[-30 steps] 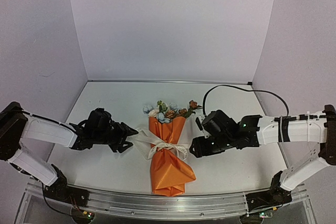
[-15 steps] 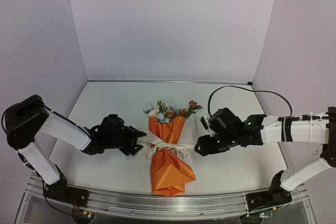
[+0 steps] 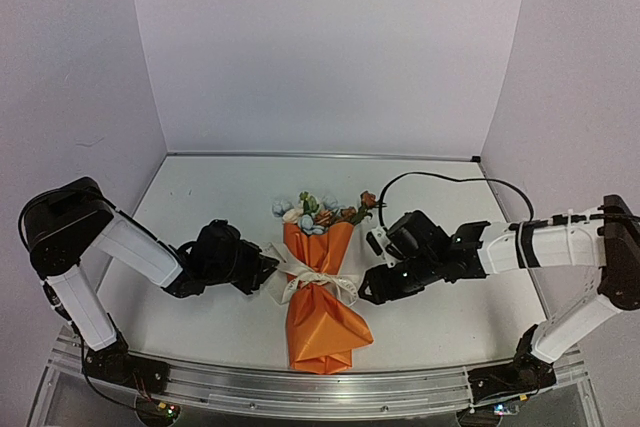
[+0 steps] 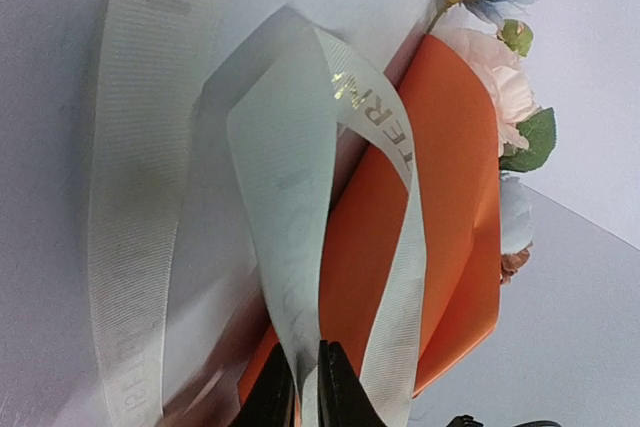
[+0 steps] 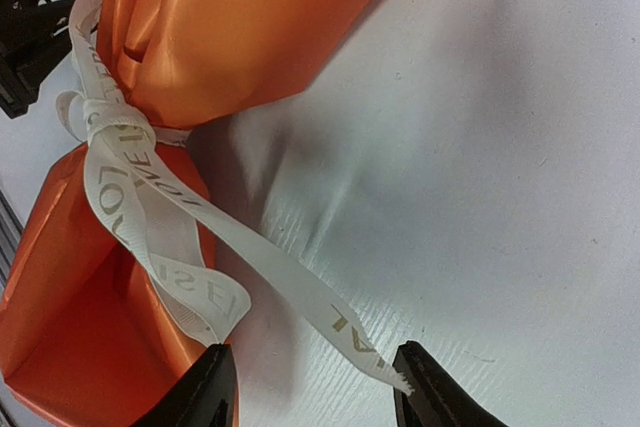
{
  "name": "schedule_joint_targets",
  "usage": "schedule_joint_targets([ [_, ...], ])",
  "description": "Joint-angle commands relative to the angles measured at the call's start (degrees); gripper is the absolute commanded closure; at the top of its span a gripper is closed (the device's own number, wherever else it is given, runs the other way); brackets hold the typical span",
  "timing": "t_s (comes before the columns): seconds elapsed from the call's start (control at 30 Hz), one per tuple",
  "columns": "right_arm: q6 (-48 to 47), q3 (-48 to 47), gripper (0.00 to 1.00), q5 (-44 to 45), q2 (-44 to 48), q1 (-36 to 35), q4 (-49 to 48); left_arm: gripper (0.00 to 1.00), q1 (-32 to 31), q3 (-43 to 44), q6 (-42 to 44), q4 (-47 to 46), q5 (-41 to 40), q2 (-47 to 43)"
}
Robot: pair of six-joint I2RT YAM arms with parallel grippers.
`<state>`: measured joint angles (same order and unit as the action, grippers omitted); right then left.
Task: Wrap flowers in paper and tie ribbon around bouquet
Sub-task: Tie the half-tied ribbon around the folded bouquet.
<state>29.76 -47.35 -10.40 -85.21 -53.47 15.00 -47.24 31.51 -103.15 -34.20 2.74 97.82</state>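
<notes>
Ribbon (image 4: pixel 290 197) pinched in left end effector (image 4: pixel 308 367); tail inside open right end effector (image 5: pixel 312 362).

Gold letters on the ribbon (image 5: pixel 140 182): "LOVE", partial "TERN", "AL".

The table (image 3: pixel 200 202) presented a flat white surface. One item lay directly on it: the bouquet (image 3: pixel 318 322), near the middle and on its side. The flowers (image 3: pixel 318 209) pointed toward the far edge and the closed orange end toward the near edge. The ribbon (image 3: pixel 318 277) was knotted round its waist, with one printed tail sticking out above the tabletop at its right.
</notes>
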Motion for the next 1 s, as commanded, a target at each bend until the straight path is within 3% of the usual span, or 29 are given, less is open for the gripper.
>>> schedule_joint_targets([
  [0.0,-1.12,-2.18,0.45,-0.49,-1.59,0.82,-3.70,0.95,0.77,1.22,3.09,-2.31,-1.01,-1.22],
  [0.07,-1.17,-2.34,0.46,-0.41,-2.17,1.02,-4.55,0.99,1.09,1.34,4.17,-2.45,-0.59,-1.27],
  [0.27,-1.88,-3.54,0.53,-1.05,-3.87,1.24,-5.62,1.00,1.86,1.67,6.87,-1.14,-0.50,-2.45],
  [0.5,-2.86,-4.07,0.74,-1.12,-4.18,1.24,-5.60,1.00,2.98,2.16,9.81,1.14,-0.12,-3.86],
  [0.67,-3.44,-4.06,1.00,-1.36,-3.91,1.24,-5.57,1.00,4.06,2.72,11.99,2.77,0.51,-4.82],
  [0.97,-4.18,-1.55,1.00,1.12,-1.43,1.26,-4.83,1.00,6.25,2.38,16.00,6.31,1.16,-7.62],
])
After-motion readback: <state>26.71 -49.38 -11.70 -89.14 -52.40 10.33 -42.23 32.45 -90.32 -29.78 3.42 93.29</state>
